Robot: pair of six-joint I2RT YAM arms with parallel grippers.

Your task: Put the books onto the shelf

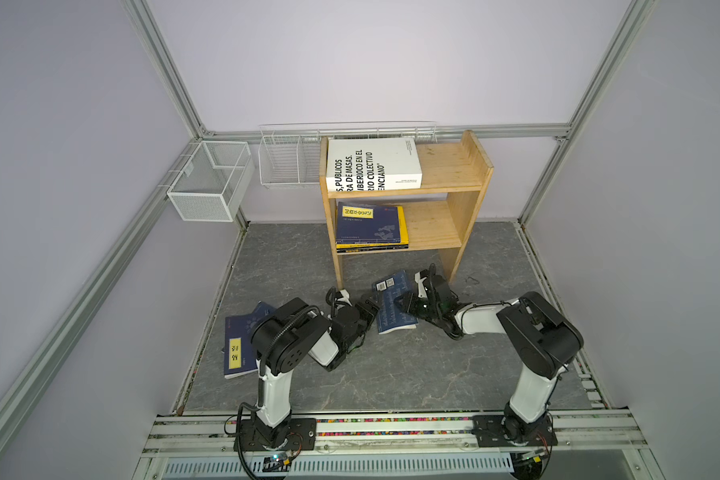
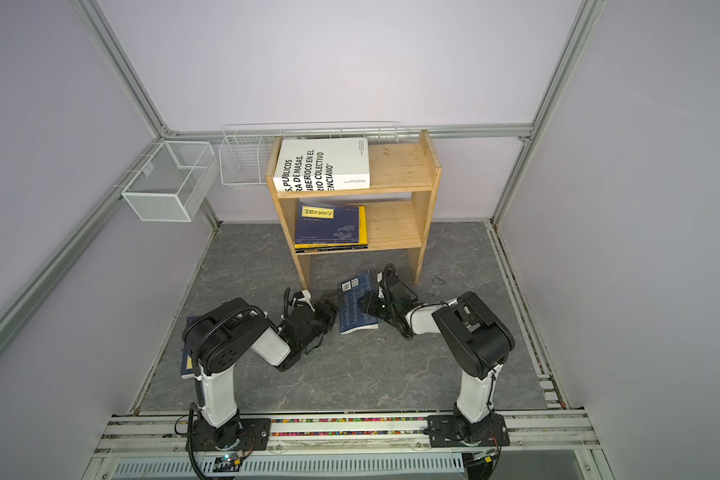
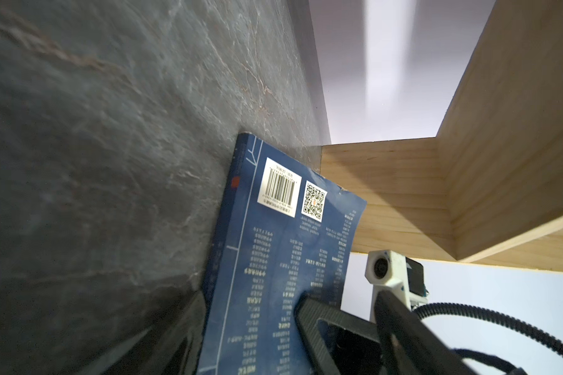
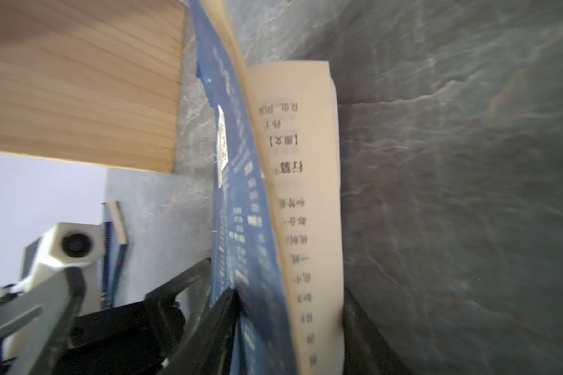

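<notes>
The shelf [image 1: 449,166] already carries a white book [image 1: 371,162] and a small stack [image 1: 371,226]. One navy book [image 1: 391,318] lies back-cover-up on the surface [image 1: 391,374] before it. The right hand [image 1: 404,305], rolled sideways, brackets its page edge — whether it pinches yet, I cannot tell. It should catch cover and pages together. The left hand [image 1: 368,309], spread, straddles the spine edge.

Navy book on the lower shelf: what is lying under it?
A yellow book peeks out beneath the navy book, and a dark book shows only its edge below. Their covers are hidden.
</notes>
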